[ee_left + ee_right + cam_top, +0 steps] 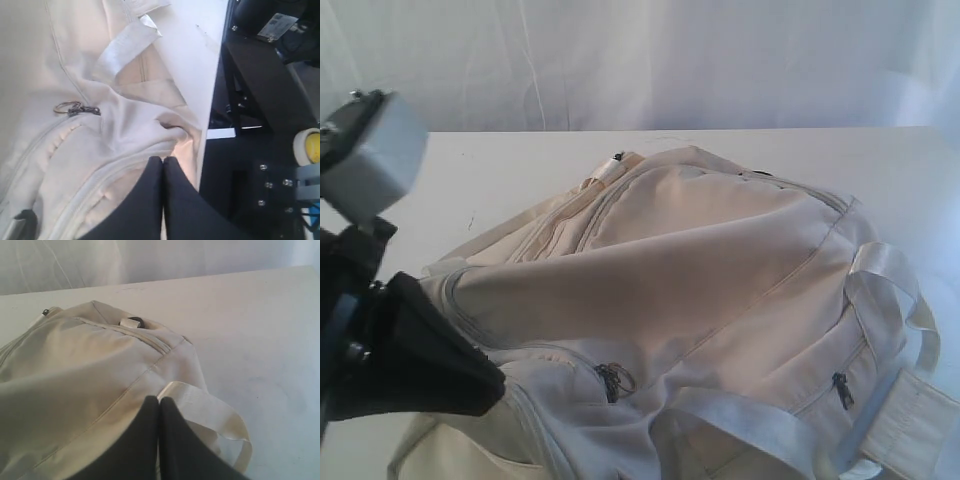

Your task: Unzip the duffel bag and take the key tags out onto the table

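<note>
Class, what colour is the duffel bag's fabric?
Beige-cream; the duffel bag shows best in the exterior view.

White draped backdrop [640, 60], pale tape roll with yellow core [309, 146], black metal frame [239, 95], white printed label [278, 25]

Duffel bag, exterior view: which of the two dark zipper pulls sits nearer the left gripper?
The left-hand pull, just past the shut left gripper; the other pull lies far right by the strap.
</note>
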`<action>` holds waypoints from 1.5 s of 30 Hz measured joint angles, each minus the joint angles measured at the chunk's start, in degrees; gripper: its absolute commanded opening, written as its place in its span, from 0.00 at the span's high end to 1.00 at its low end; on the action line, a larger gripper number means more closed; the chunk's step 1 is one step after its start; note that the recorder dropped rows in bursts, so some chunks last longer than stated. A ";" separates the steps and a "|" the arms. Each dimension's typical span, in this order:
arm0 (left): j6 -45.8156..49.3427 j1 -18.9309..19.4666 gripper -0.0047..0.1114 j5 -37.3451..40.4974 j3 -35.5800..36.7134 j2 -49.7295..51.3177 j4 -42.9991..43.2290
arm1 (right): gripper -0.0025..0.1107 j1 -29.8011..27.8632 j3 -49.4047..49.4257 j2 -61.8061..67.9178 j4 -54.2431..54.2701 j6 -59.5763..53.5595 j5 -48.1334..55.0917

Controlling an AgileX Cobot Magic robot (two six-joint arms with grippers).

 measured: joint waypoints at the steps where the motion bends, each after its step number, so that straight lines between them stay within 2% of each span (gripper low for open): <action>1: -2.66 -2.08 0.96 -0.40 -1.68 1.44 3.31 | 0.98 0.00 0.00 0.00 0.00 -0.73 0.00; 4: -11.58 -7.90 0.95 2.08 -6.82 6.69 16.06 | 0.98 0.00 0.00 0.00 0.09 -2.30 0.00; 6: -15.13 -10.82 0.88 5.25 -9.45 10.15 23.91 | 0.98 0.00 0.00 0.00 0.09 -2.84 0.11; 8: -15.70 -13.38 0.78 6.62 -11.08 12.46 28.15 | 0.98 0.00 0.00 0.00 0.09 -3.02 0.11; 10: -13.67 -14.95 0.63 6.67 -11.68 13.56 29.64 | 0.98 0.00 0.00 0.36 0.09 -3.30 0.11; 11: -12.16 -15.57 0.48 6.56 -11.81 13.81 29.90 | 0.98 0.00 0.00 0.61 0.09 -3.42 0.11; 13: -8.27 -16.29 0.34 6.41 -11.94 14.03 29.60 | 0.98 0.00 -0.09 1.84 0.09 -3.42 0.11; 16: -3.27 -16.47 0.38 5.26 -11.77 14.06 28.76 | 0.98 0.00 -0.09 3.58 0.22 -3.53 0.11; 18: -1.85 -16.56 0.49 2.09 -8.90 14.16 28.05 | 0.98 0.00 -0.09 3.79 0.46 -3.53 0.11; 21: -1.44 -16.56 0.88 -0.17 -4.05 14.53 30.34 | 0.98 0.00 -0.09 3.93 0.53 -3.53 0.11; 22: -2.67 -16.56 0.96 0.65 -3.24 14.66 31.83 | 0.98 0.00 -0.09 3.93 0.64 -3.53 0.11; 25: -6.81 -16.69 0.96 5.76 -2.84 14.79 39.77 | 0.98 0.00 -0.09 3.93 0.87 -3.53 0.11; 28: -16.42 -15.34 0.96 10.97 -2.38 14.79 56.50 | 0.98 0.00 -0.09 3.93 0.87 -3.53 0.22; 32: -21.06 -10.38 0.95 12.77 -1.12 14.88 72.12 | 0.98 0.00 -0.09 3.93 0.87 -3.72 0.42; 35: -21.40 -6.01 0.90 11.28 0.41 14.88 75.63 | 0.98 0.00 -0.09 4.06 0.87 -3.98 0.93; 39: -21.63 -2.74 0.73 9.21 1.60 14.92 74.67 | 0.98 0.00 -0.09 4.06 1.59 -4.51 1.21; 41: -21.95 -2.22 0.60 8.75 1.74 14.79 73.88 | 0.96 0.00 -0.09 4.06 3.40 -6.36 1.11; 43: -22.22 -1.97 0.46 8.85 1.74 14.23 73.28 | 0.91 0.00 -0.48 4.97 7.22 -10.16 1.10; 45: -22.34 -1.88 0.37 9.10 1.74 13.49 72.01 | 0.81 0.00 -1.53 6.47 12.66 -15.43 1.25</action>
